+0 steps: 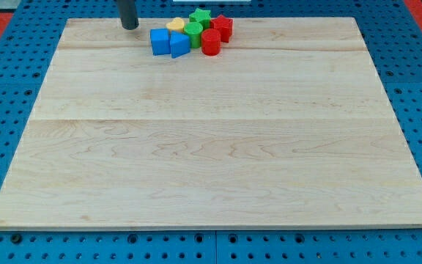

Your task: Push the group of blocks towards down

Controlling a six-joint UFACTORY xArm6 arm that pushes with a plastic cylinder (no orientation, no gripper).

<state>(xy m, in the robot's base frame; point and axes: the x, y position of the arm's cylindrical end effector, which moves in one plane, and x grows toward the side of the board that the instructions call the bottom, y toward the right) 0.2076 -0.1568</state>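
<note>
a: where's the group?

b: bunched at the view's top edge of the board (211,147), a bit left of centre. blue cube (160,41) and blue wedge (179,44) on the left, yellow block (175,26) behind them, green cylinder (193,33) in the middle, green star (200,16) at the back, red cylinder (210,42) in front and a red block (222,28) on the right. all touching or nearly so.

a: and my tip?

b: my tip (130,26) sits on the board at the view's top, to the left of the cluster, near the blue cube but apart from it. no claw here, just the rod, so nothing is open, closed or holding anything.

a: so what does the push turn on?

b: the blocks lie to the right of the tip, roughly level with it. pushing from there would, i judge, send them rightwards, not down. the tip needs to get above the cluster, between it and the board's top edge, and that gap looks narrow.

a: risk?

b: the cluster runs left-right, so one narrow contact may split it.
</note>
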